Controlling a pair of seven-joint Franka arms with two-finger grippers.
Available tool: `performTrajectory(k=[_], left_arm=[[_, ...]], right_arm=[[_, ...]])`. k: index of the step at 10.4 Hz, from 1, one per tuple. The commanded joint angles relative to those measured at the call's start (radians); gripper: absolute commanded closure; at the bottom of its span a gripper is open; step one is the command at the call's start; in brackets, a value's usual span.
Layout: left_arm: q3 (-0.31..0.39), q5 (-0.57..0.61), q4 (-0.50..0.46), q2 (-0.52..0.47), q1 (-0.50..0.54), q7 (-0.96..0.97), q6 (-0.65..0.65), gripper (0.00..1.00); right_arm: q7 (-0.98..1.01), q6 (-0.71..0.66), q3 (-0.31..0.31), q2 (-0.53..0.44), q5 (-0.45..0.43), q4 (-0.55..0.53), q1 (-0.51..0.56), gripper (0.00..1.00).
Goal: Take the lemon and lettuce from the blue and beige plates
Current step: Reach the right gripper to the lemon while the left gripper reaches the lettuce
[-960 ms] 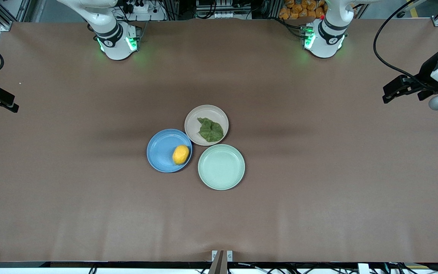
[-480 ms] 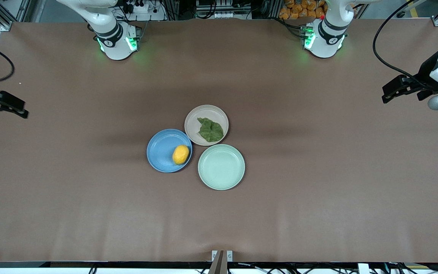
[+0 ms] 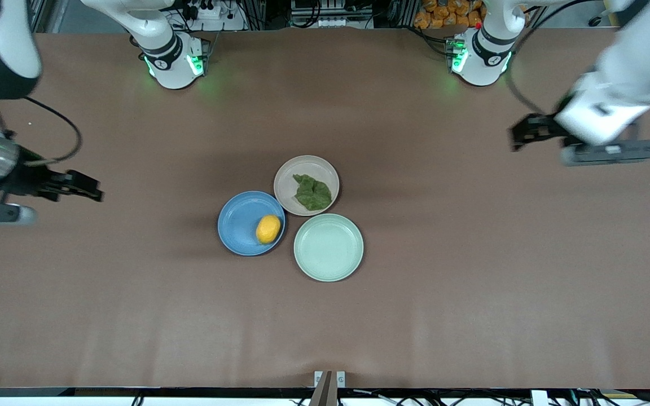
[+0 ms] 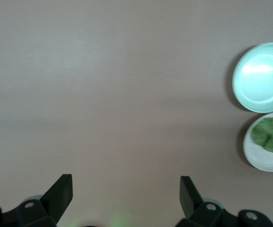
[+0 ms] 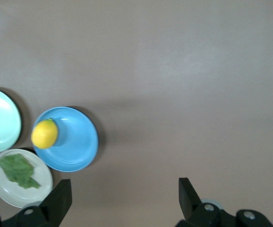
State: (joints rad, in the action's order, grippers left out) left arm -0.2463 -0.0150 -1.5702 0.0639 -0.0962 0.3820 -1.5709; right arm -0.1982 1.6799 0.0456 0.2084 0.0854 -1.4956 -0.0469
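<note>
A yellow lemon (image 3: 268, 229) lies on the blue plate (image 3: 238, 223) at the table's middle; it also shows in the right wrist view (image 5: 45, 134). A green lettuce leaf (image 3: 312, 192) lies on the beige plate (image 3: 291, 175), and shows in the left wrist view (image 4: 268, 135). My right gripper (image 3: 91, 190) is open and empty over bare table toward the right arm's end. My left gripper (image 3: 519, 136) is open and empty over bare table toward the left arm's end.
An empty pale green plate (image 3: 328, 247) sits beside the blue and beige plates, nearer the front camera. The beige plate touches the other two. Brown table surface (image 3: 471, 282) spreads wide all around them.
Both arms have swung in from the table's ends toward the plates. Both grippers stay open. The lemon, lettuce and plates have not moved.
</note>
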Motion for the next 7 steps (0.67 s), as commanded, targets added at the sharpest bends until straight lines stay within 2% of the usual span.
performTrajectory(k=[1, 2, 4, 7], left_arm=[[-0.095, -0.017, -0.001, 0.071, -0.003, 0.121, -0.046, 0.0], [-0.12, -0.017, -0.002, 0.106, -0.026, 0.18, -0.067, 0.0], [-0.122, -0.01, -0.002, 0.174, -0.106, 0.302, -0.119, 0.0], [-0.133, -0.019, -0.008, 0.235, -0.148, 0.391, -0.167, 0.0]], right_arm=[[-0.218, 0.036, -0.001, 0.051, 0.019, 0.008, -0.086, 0.0], [-0.333, 0.065, -0.001, 0.083, 0.019, 0.005, -0.126, 0.0], [-0.549, 0.133, -0.001, 0.146, 0.019, 0.005, -0.21, 0.0], [-0.748, 0.291, 0.0, 0.277, 0.023, 0.005, -0.295, 0.0]])
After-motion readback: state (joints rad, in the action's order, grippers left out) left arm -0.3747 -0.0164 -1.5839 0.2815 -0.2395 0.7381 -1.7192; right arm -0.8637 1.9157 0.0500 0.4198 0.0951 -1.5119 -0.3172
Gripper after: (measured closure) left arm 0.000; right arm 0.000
